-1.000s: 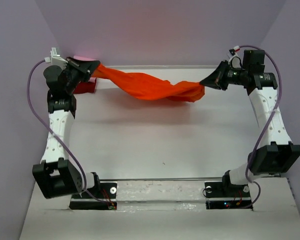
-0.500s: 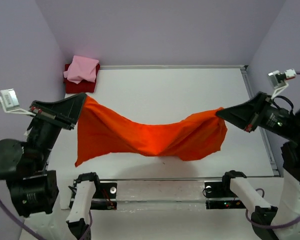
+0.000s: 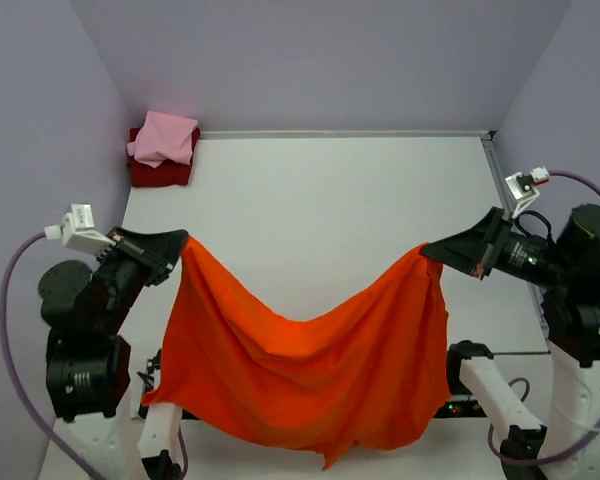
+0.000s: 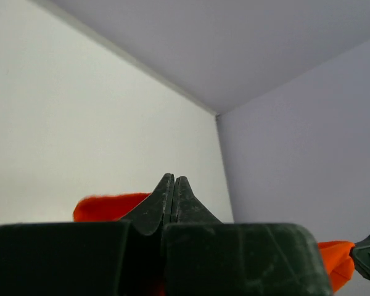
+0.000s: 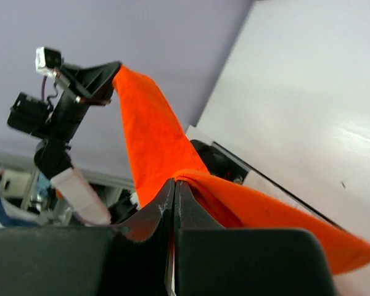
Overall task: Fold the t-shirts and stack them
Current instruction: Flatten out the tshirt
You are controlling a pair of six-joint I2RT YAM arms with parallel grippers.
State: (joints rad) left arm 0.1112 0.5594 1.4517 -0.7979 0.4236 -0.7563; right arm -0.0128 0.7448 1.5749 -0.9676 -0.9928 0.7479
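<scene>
As it spans left hand [image 3: 182,241] to right hand [image 3: 427,249], orange t-shirt [image 3: 310,380] sags.

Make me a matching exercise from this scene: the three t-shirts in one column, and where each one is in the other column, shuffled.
Column one:
1. orange t-shirt
2. pink t-shirt
3. dark red t-shirt

Column two:
A. folded, at the bottom of the pile in the far left corner of the table
B. hanging spread in the air, held up at two points
C. folded, lying on top of another shirt

Pairs: 1-B, 2-C, 3-A
</scene>
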